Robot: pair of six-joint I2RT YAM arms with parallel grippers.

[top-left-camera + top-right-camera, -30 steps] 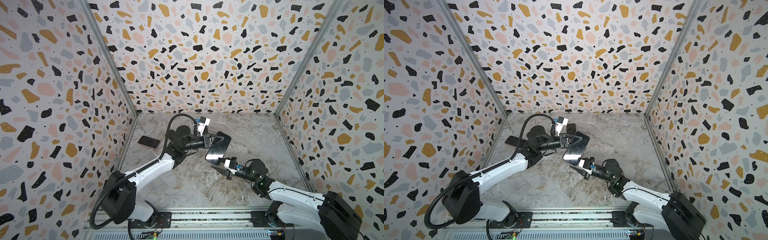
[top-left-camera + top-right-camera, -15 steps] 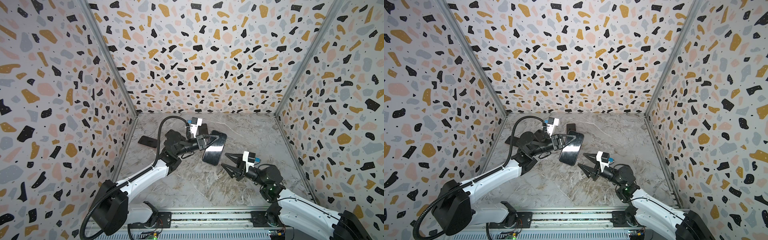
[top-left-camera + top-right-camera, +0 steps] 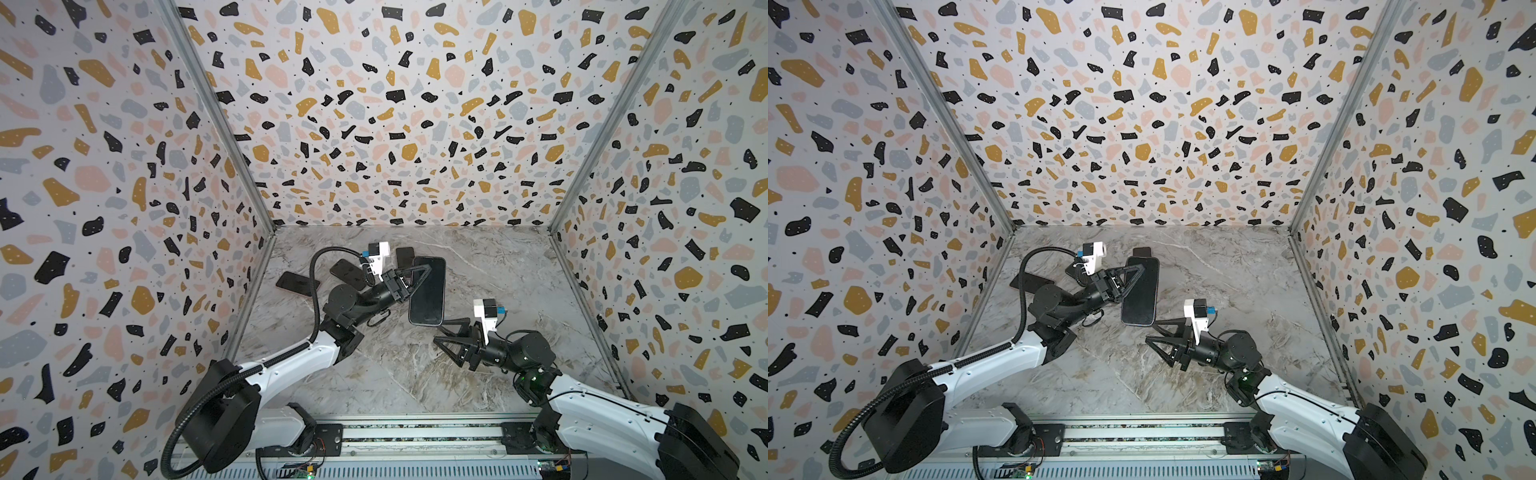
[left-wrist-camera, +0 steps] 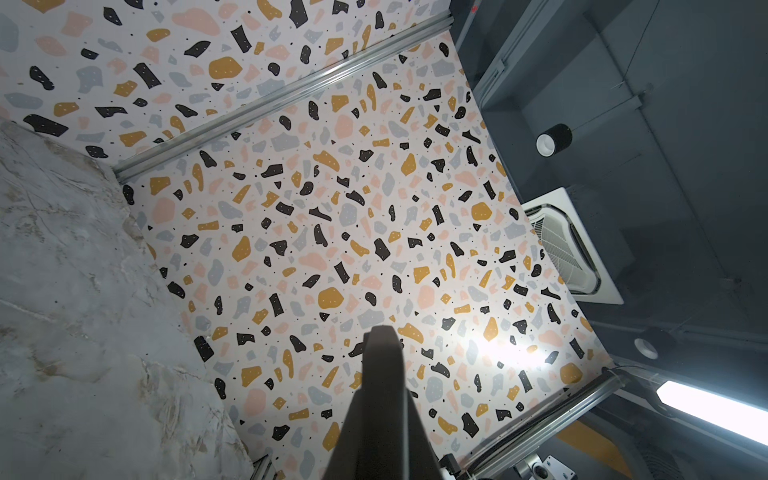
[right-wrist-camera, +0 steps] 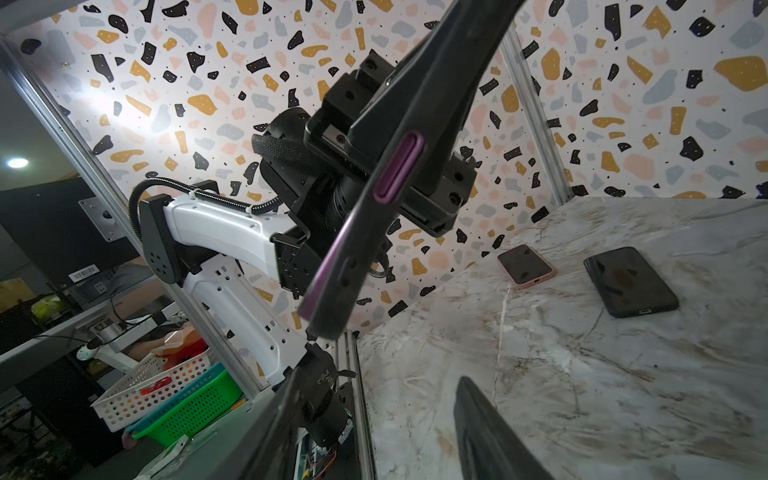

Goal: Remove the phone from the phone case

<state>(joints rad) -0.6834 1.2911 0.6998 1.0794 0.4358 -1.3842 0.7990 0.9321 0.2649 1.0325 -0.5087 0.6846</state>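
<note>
A dark phone in a black phone case [image 3: 428, 291] [image 3: 1140, 291] hangs over the marble table [image 3: 507, 270], screen up in both top views. My left gripper [image 3: 415, 277] [image 3: 1130, 276] is shut on its left long edge. In the right wrist view the cased phone [image 5: 374, 187] shows edge-on, with a purple rim and button. The left wrist view shows my shut fingers [image 4: 382, 395], the walls, the table and the ceiling. My right gripper [image 3: 438, 334] [image 3: 1152, 332] [image 5: 386, 436] is open and holds nothing. It sits just below and right of the phone, apart from it.
Other phones lie flat at the back left: one near the left wall [image 3: 297, 282], one under the left arm [image 3: 349, 272], one behind the held phone [image 3: 405, 257]. The right wrist view shows a pink-cased phone [image 5: 525, 266] and a black one [image 5: 631, 282]. Patterned walls enclose three sides.
My right gripper has drawn back from the phone's lower end toward the right and opened wider. The left gripper has turned the phone until it points front to back.
</note>
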